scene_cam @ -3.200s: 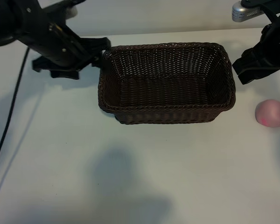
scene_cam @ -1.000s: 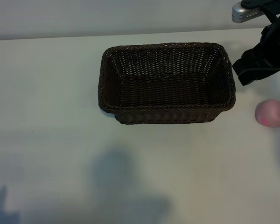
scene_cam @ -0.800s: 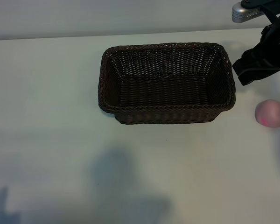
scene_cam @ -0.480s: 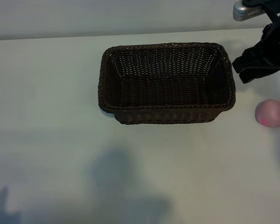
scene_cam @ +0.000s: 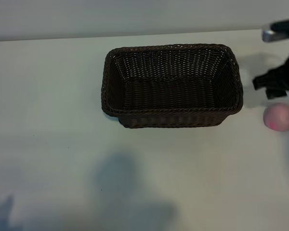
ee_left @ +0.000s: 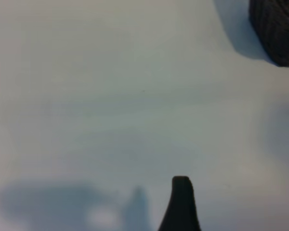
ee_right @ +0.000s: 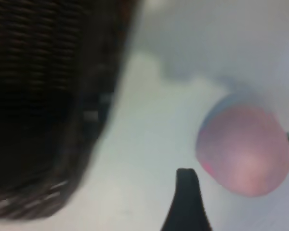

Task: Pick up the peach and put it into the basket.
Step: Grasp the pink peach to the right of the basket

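Exterior view: the basket (scene_cam: 172, 85) is seen standing upright on the pale bench (scene_cam: 53, 106), its dark woven interior holding nothing. The peach (scene_cam: 280, 117) is found on the bench to the right of the basket, well apart from its right wall and close to the picture's right edge. The right gripper (scene_cam: 279, 84) is seen as a dark mass just above the peach, between the peach and the far bench edge; no contact with the fruit can be made out. Its jaws are not resolved here. The left arm is not shown in this view.

Left wrist view: bare bench is shown, with 1 dark fingertip (ee_left: 181, 202) of the left gripper rising at the lower edge. A corner of the basket (ee_left: 277, 26) is caught far off. Nothing is held; the left gripper is taken as released, its jaws standing wide.

Right wrist view: the peach (ee_right: 245, 149) is seen resting on the bench, a tiny stem at its side. 1 dark fingertip (ee_right: 187, 202) of the right gripper is seen just beside the fruit, apparently not touching it. The basket wall (ee_right: 62, 110) fills the other side of the picture. The right gripper is recorded as released, jaws spread, nothing grasped.
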